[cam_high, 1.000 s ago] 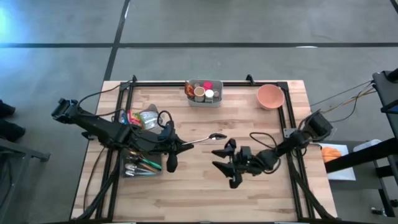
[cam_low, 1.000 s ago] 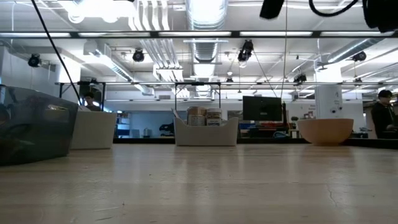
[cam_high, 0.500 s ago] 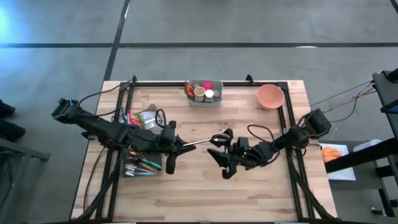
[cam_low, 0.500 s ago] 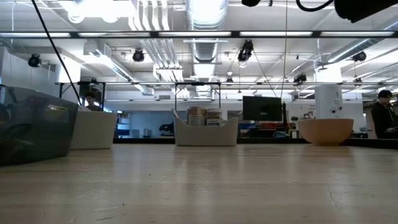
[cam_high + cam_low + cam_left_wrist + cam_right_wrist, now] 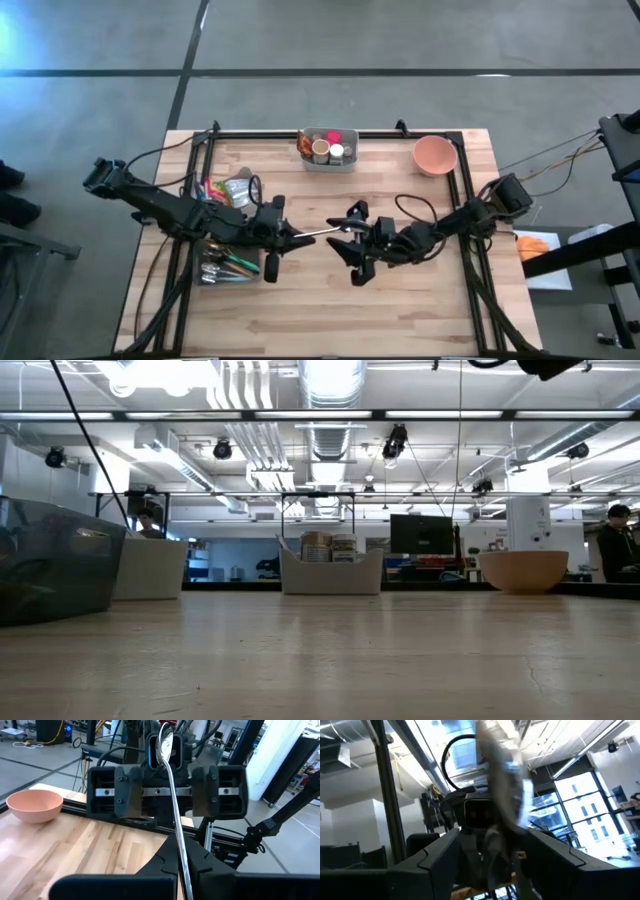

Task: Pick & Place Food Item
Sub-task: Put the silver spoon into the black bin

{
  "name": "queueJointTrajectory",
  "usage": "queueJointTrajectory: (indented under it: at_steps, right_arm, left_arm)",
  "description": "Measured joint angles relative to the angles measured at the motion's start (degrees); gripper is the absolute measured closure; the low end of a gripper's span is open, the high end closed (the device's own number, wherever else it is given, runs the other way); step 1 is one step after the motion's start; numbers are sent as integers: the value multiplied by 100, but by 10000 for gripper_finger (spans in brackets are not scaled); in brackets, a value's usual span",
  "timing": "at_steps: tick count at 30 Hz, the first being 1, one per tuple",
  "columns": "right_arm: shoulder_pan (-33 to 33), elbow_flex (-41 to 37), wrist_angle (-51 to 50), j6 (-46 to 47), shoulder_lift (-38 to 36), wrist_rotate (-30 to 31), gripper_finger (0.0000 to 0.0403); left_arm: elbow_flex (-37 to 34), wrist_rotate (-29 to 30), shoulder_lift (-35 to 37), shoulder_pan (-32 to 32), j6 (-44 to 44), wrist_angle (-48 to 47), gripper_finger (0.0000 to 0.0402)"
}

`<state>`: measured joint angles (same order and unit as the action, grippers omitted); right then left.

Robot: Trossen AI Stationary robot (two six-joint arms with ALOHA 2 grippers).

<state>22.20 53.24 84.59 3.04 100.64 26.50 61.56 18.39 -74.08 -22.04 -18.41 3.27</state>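
L fingers (image 5: 291,236) clenched on shiny slim metal spoon (image 5: 318,231); R fingers (image 5: 347,239) released.

A pink bowl (image 5: 435,154) sits near the far right corner of the wooden table (image 5: 300,310). A grey tray (image 5: 328,150) of small containers rests at the far edge's middle. A bin (image 5: 226,262) of utensils lies at the left. A person (image 5: 612,550) stands beyond.

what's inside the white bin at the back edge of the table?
The white bin holds small round containers, red, tan and white tops among them. Whatever lies beneath those tops is covered, and labels cannot be made out.
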Motion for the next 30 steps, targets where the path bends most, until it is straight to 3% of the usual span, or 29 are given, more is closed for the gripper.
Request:
queueJointTrajectory:
  at_steps: [7,18,30]
  right_arm:
    - [-15,237,-317,-190,-2,-2,206]
    - [-12,272,-332,-691,-2,-41,384]
    - [-9,275,-670,-875,-79,-129,393]
  left_arm:
    - [0,0,0,0,13,27,401]
    - [0,38,0,1,67,167,401]
    - [-1,-17,0,0,62,-131,401]
